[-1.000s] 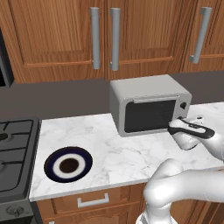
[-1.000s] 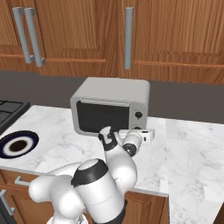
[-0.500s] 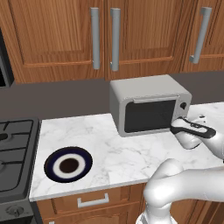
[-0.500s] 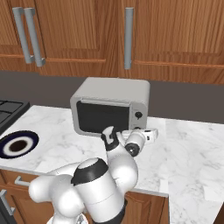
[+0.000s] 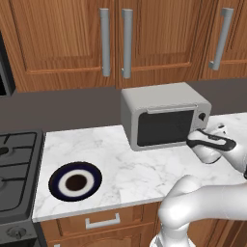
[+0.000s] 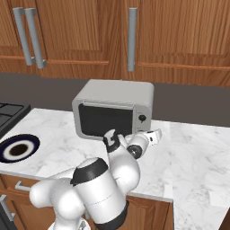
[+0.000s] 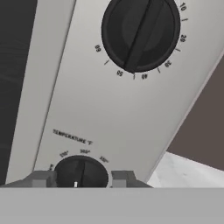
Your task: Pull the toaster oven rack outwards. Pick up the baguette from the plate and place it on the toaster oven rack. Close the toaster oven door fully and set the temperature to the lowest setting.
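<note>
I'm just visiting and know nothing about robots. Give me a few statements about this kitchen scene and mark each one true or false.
1. The toaster oven door is shut. True.
2. A baguette lies on the plate. False: the plate holds nothing.
3. The claw is at the temperature knob, one finger on each side of it. True.
4. The toaster oven stands on the black stove. False: it stands on the marble counter, to the right of the stove.
5. The plate sits between the stove and the toaster oven. True.
</note>
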Controlling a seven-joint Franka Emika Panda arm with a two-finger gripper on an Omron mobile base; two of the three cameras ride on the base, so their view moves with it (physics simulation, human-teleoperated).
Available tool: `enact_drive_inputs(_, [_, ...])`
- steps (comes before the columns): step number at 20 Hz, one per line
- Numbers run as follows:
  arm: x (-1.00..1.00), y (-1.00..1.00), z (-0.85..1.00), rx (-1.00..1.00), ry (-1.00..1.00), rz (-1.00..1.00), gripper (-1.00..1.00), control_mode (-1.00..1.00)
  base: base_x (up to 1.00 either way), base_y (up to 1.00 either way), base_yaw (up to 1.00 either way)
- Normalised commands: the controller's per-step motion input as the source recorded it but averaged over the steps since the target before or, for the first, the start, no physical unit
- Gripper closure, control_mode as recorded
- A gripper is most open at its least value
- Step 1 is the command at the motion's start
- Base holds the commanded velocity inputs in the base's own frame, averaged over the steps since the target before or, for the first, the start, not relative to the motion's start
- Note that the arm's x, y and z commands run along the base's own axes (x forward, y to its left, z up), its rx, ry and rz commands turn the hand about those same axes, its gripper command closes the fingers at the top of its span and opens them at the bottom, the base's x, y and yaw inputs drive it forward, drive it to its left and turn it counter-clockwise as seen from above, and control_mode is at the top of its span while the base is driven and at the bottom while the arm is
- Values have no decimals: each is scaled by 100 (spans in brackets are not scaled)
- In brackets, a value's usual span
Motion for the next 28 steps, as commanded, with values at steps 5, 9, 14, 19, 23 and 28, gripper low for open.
enact_drive_inputs(5, [-2, -40, -16, -12, 1, 0, 100, -100, 0, 0, 0])
enact_drive_inputs(9, [-7, -52, -22, -10, 0, 0, 100, -100, 0, 0, 0])
enact_drive_inputs(14, [-20, -52, -38, -8, 0, 0, 100, -100, 0, 0, 0])
enact_drive_inputs(19, [-19, -48, -46, -8, 0, 0, 100, -100, 0, 0, 0])
enact_drive_inputs(23, [-14, -42, -33, -19, 0, 0, 100, -100, 0, 0, 0])
enact_drive_inputs(28, [-21, -40, -31, -21, 0, 4, 100, -100, 0, 0, 0])
